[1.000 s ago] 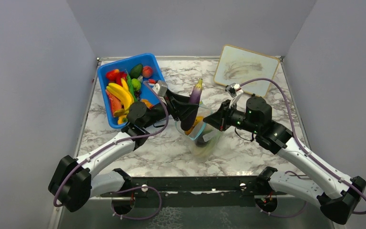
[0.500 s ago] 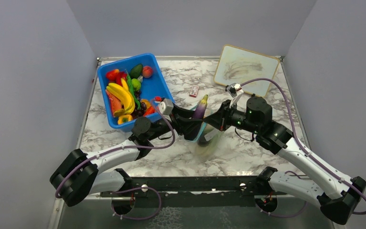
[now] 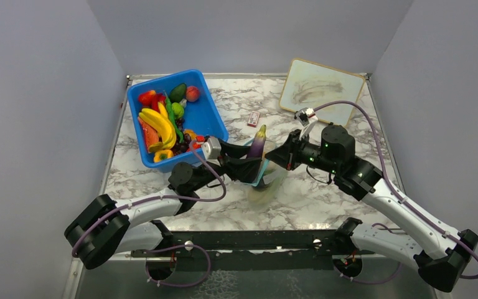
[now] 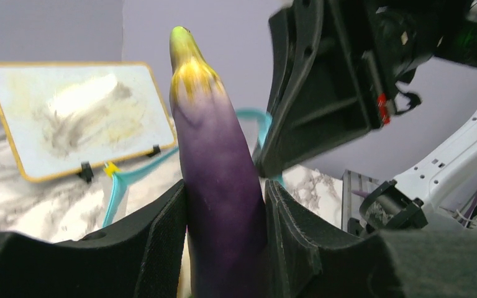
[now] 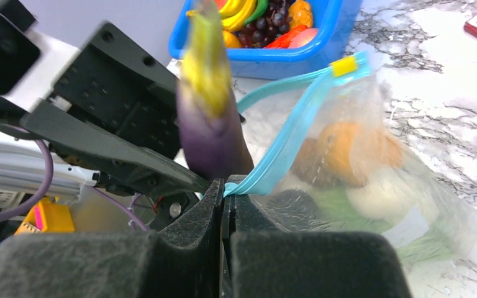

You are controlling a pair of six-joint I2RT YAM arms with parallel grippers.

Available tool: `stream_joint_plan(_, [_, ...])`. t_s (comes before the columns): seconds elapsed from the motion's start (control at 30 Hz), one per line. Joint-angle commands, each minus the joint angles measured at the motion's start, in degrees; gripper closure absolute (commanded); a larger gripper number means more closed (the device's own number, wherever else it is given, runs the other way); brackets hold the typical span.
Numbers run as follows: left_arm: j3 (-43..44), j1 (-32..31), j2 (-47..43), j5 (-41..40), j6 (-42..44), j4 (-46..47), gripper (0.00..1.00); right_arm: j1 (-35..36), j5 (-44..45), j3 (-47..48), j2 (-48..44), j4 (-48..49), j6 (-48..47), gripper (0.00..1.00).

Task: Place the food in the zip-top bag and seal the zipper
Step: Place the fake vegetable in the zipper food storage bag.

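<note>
Top external: grey-veined marble tabletop point(image 3: 336, 193), boxed by plain grey walls point(image 3: 37, 93). Mid-table, left gripper point(image 4: 223, 211) clamped on upright purple eggplant point(image 4: 214, 143) at zip-top bag point(image 5: 360, 180) mouth; right gripper point(image 5: 227, 186) pinched shut on light-blue zipper point(image 5: 292, 133).

Bright, even, soft light; faint shadows. Motion-blurred bag point(image 3: 266, 187) from above; smeared eggplant point(image 5: 208, 118) tip, soft foreground in wrist views.

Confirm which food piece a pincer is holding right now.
The purple eggplant, clamped upright in the left pincer at the zip-top bag mouth. The rest lies loose in the blue bin or inside the bag.
</note>
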Motion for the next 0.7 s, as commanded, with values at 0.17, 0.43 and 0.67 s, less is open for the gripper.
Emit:
stream_joint_plan(0.17, [-4.54, -1.86, -4.3, -6.64, -1.73, -13.21, 0.88, -0.03, 3.76, 4.24, -0.31, 2.86, 0.24, 0.99])
stream_joint_plan(0.43, [-3.46, -2.31, -6.34, -4.08, -2.11, -22.56, 0.85, -0.03, 4.4, 6.09, 3.17, 1.65, -0.79, 0.99])
stream_joint_plan(0.67, [-5.33, -2.32, -10.26, 1.26, -0.47, -23.72, 0.83, -0.03, 6.0, 5.31, 3.44, 1.76, -1.55, 0.99])
